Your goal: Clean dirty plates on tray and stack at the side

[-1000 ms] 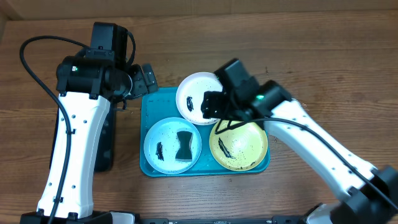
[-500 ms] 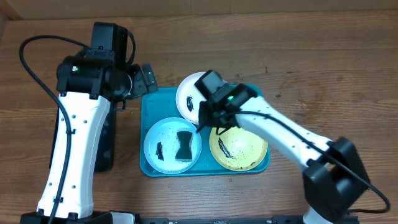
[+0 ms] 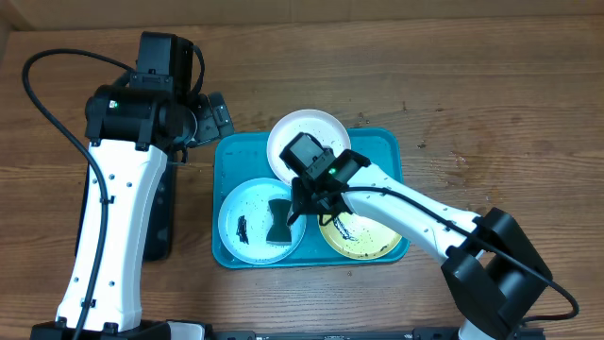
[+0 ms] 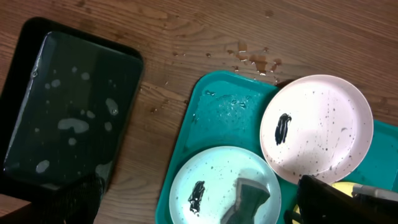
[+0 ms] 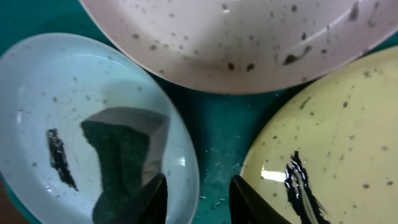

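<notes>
Right gripper (image 5: 198,202) slightly parted, astride the rim of the light blue plate (image 5: 62,93), beside the dark sponge (image 5: 121,162) lying in it. Yellow plate (image 5: 336,143) and white plate (image 5: 249,37) alongside, all three smeared, on the blue tray (image 5: 214,143). Left gripper (image 3: 212,115) spread wide, empty, over the desk (image 3: 472,85) just off the tray's corner.

Wooden table (image 3: 472,85) under 2 trays: blue tray (image 3: 375,146), just beside it black tray (image 4: 68,106).
</notes>
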Robot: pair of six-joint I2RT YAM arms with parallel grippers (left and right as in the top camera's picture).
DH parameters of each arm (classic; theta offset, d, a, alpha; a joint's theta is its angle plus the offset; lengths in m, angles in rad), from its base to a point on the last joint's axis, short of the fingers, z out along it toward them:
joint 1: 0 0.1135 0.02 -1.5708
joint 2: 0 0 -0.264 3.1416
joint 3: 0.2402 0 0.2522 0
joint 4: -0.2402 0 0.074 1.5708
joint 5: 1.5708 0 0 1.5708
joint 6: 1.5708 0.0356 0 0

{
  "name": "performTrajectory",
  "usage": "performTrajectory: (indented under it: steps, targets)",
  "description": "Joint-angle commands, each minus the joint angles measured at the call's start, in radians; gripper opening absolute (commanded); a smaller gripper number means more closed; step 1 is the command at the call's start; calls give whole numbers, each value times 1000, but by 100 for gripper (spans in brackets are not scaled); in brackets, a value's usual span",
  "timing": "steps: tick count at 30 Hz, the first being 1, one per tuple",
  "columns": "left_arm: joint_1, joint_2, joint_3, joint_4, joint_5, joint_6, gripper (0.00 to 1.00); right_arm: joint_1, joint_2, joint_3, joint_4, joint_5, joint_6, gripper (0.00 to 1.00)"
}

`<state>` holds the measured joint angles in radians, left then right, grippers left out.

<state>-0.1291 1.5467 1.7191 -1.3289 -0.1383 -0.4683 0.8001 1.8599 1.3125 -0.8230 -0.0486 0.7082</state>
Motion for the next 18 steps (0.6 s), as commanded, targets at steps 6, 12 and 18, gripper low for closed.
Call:
performTrajectory:
  steps: [6, 12, 18]
  targets:
    - [-2, 3, 2, 2, 130, 11, 100, 7, 0, -51, 50, -95, 19, 29]
    - [-2, 3, 2, -2, 187, 11, 100, 14, 0, -51, 72, -87, 19, 29]
    - [-2, 4, -25, -11, 188, 11, 100, 14, 2, -76, 86, -82, 49, 29]
